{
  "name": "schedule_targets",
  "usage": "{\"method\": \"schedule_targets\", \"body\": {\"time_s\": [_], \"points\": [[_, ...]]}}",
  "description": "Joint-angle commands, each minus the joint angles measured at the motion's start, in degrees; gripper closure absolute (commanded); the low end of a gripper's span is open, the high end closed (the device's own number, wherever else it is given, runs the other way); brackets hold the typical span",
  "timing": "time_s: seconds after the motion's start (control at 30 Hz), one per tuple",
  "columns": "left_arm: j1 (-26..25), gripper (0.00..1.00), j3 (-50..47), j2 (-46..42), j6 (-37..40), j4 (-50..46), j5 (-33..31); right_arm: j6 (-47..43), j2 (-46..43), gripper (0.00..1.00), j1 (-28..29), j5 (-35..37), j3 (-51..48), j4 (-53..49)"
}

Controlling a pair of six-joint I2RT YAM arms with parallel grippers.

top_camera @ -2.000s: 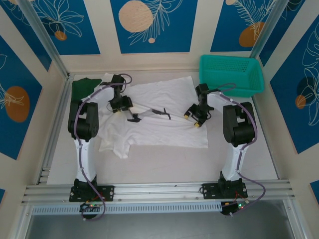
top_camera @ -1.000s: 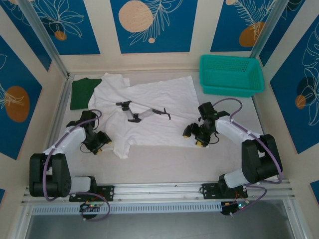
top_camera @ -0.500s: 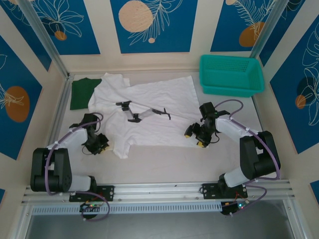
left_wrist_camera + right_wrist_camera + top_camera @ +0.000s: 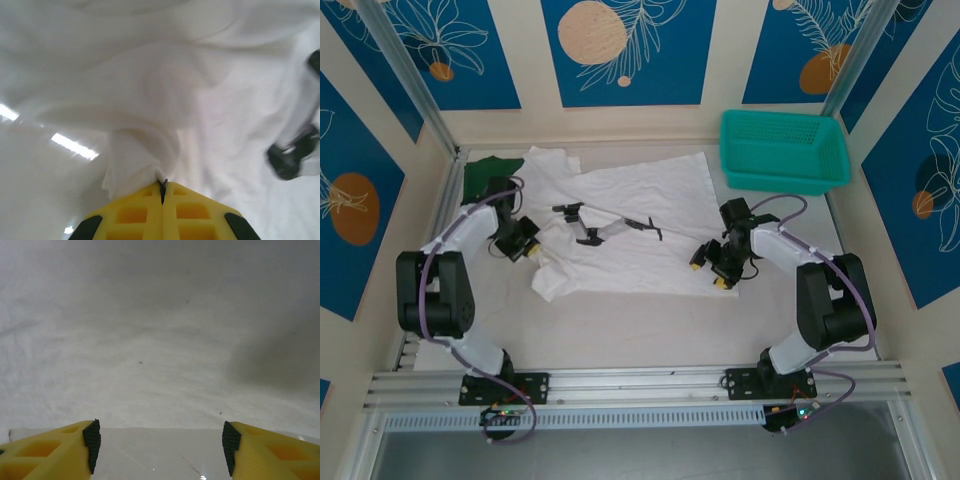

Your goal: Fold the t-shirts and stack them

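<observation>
The white t-shirt (image 4: 640, 215) lies spread across the middle of the table, its small black print (image 4: 610, 228) facing up. My left gripper (image 4: 530, 250) is shut on a pinch of the shirt's left side, and the cloth bunches up at the yellow fingertips (image 4: 162, 186). The white t-shirt (image 4: 190, 100) spreads beyond them, with the black print (image 4: 295, 150) at the right. The dark green t-shirt (image 4: 478, 178) lies at the far left, partly behind the left arm. My right gripper (image 4: 708, 275) stands open at the white t-shirt's near right edge (image 4: 160, 340), fingers (image 4: 161, 447) straddling the hem with bare table between them.
A teal mesh basket (image 4: 785, 150) stands at the back right corner. Metal frame rails run along the left side (image 4: 430, 250) and the near edge. Bare table shows in front of the shirt (image 4: 650, 330).
My left gripper closed on the shirt's left side and moved away from the near edge, dragging the cloth along. The right gripper shifted only slightly and stayed open.
</observation>
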Motion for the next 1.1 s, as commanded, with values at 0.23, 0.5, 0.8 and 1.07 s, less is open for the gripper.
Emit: {"method": "schedule_targets", "body": {"time_s": [0.23, 0.5, 0.8, 1.07], "points": [[-4.04, 0.68, 17.19, 14.49, -7.23, -4.64, 4.78, 1.56, 2.06, 0.32, 0.47, -3.10, 3.28, -1.86], [-3.64, 0.42, 27.09, 17.39, -3.58, -8.85, 2.78, -0.16, 0.73, 0.29, 7.19, -10.25, 5.93, 6.93], [0.17, 0.73, 7.77, 0.75, 4.61, -6.90, -0.38, -2.29, 6.83, 0.30, 14.80, -9.43, 13.68, 7.65], [4.20, 0.73, -18.32, -8.37, -2.07, 11.79, 13.03, -3.42, 8.37, 0.30, 14.28, -9.93, 13.76, 6.33]]}}
